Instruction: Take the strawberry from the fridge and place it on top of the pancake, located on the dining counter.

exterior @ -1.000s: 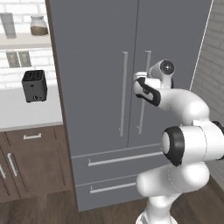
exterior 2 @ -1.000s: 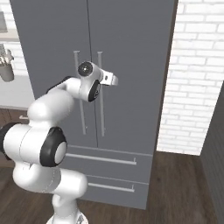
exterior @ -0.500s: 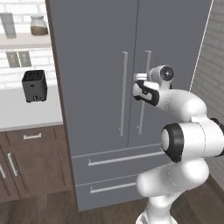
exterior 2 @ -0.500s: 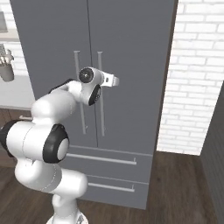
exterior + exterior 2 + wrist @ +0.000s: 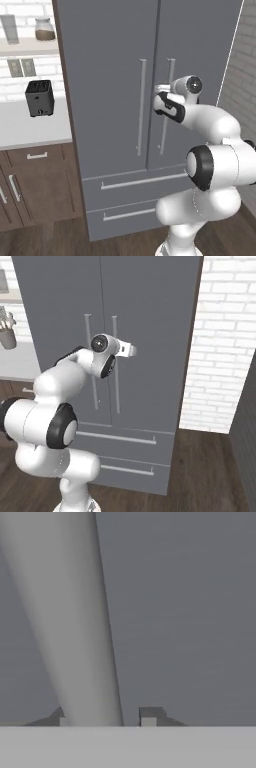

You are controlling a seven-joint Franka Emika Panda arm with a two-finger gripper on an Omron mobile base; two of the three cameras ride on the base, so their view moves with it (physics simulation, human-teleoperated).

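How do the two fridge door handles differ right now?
The right door handle has the gripper at it, its bar between the fingertips; the left door handle is free. Both are long vertical grey bars on doors of the fridge, the left one shut and the right one slightly ajar.

Matte grey fridge [image 5: 115,75], black toaster [image 5: 39,97], white brick wall [image 5: 222,341].

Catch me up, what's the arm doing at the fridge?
The white arm has its hand at the right-hand vertical bar handle of the tall matte grey double-door fridge. In the hand view the bar runs between the two dark fingertips, which stand close around it; whether they already clamp it is unclear. The right door is only slightly ajar and the left one is shut, so the strawberry step has not started. A black toaster sits on the white counter to the left.
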